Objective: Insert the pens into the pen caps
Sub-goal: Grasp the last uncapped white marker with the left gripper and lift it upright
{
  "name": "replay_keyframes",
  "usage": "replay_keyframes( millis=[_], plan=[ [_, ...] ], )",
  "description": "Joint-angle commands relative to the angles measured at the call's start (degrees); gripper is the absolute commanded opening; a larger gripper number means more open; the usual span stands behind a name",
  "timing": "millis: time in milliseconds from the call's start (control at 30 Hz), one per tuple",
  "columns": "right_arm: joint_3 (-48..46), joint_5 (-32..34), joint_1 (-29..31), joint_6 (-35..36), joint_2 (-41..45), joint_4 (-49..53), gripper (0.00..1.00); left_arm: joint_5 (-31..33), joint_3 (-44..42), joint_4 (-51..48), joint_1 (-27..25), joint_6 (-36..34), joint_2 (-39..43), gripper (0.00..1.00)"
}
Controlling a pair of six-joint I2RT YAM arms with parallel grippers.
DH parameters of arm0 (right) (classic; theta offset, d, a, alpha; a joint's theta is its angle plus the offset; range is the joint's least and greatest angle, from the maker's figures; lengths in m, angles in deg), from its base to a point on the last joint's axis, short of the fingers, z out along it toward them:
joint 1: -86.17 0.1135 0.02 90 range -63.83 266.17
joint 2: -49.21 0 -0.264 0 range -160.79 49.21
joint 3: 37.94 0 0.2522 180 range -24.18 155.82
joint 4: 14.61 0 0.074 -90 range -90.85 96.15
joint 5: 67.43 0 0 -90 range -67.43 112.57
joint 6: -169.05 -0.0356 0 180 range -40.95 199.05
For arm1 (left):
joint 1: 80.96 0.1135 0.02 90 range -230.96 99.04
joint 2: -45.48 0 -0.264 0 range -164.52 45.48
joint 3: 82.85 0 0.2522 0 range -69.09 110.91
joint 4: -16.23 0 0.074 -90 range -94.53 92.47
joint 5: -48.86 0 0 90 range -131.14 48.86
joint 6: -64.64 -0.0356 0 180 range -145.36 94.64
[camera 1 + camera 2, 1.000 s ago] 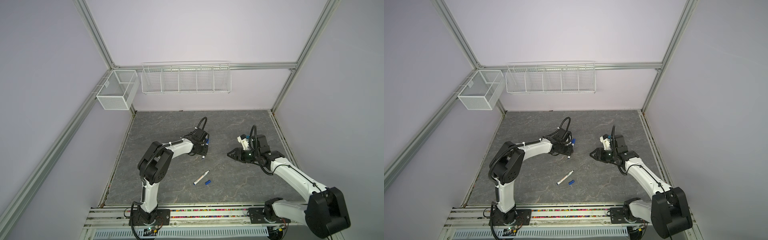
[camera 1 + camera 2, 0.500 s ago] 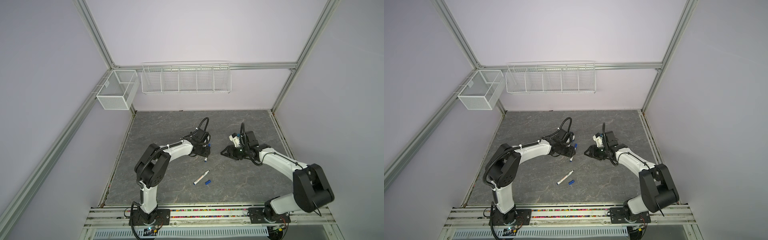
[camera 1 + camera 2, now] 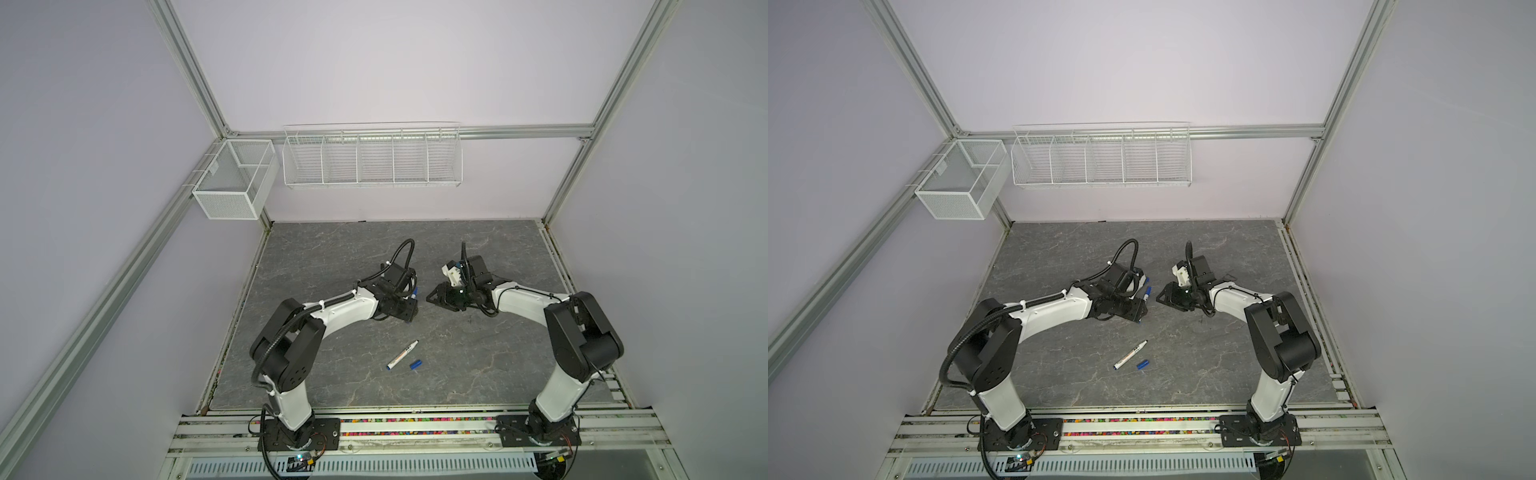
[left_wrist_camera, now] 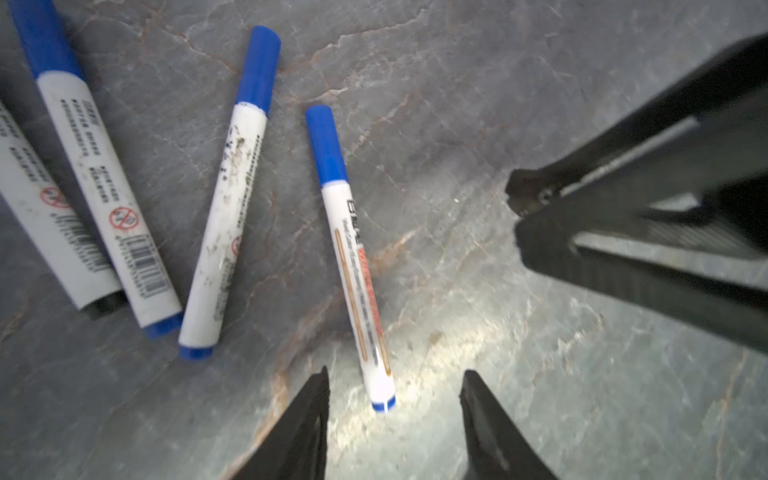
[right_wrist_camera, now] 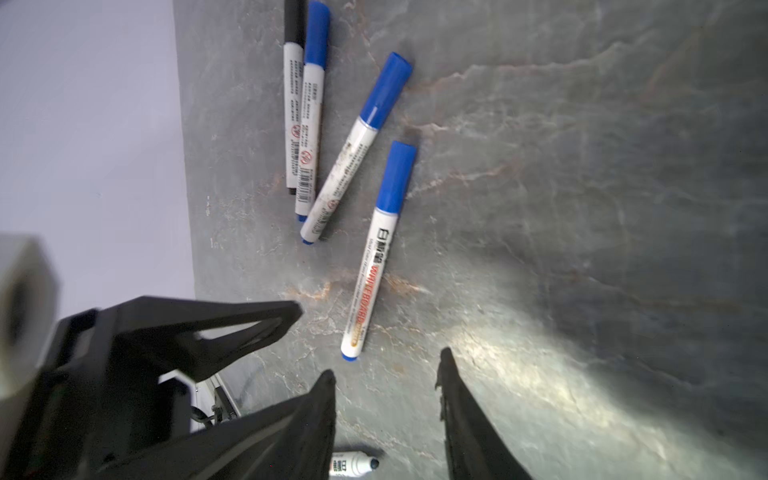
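Four capped pens point(image 4: 226, 232) lie clustered mid-desk point(image 3: 332, 257), with left pincer point(image 4: 395, 372) and right pincer point(image 5: 387, 361) spread and empty above them. Final pairing, I judge: fetch the bare pen point(image 3: 402, 354) and the blue cap point(image 3: 415, 364) just beside it

4 capped pens point(image 4: 224, 208) clustered; 1 uncapped pen point(image 3: 402, 355) near blue cap point(image 3: 416, 364).

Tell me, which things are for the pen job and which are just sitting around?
For the job:
- uncapped white plastic pen
- loose short blue plastic cap beside it
- three blue-capped white pens
- one black-capped white pen

Just there:
- white wire shelf basket on the back wall
- white mesh box by the left wall
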Motion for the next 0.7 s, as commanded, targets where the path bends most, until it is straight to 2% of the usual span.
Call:
replay_keyframes(
  millis=[0,200,367,667],
  plan=[
    [-3.68,2.50,0.22,0.33,4.43,0.72,0.43,2.69,-4.21,-3.15,-3.59,-3.19,5.19,0.54],
    [-9.25,4.69,-0.01,2.30,10.42,4.03,0.43,7.98,-9.28,-10.89,-10.58,-2.58,9.21,0.58],
    [-9.76,6.14,-0.08,3.42,14.75,7.69,0.43,9.59,-11.32,-12.45,-10.93,-0.61,10.03,0.58],
    [-10.00,8.77,-0.45,4.73,21.12,12.09,0.43,6.57,-9.08,-14.48,-11.01,-1.53,5.90,0.50]
  ],
)
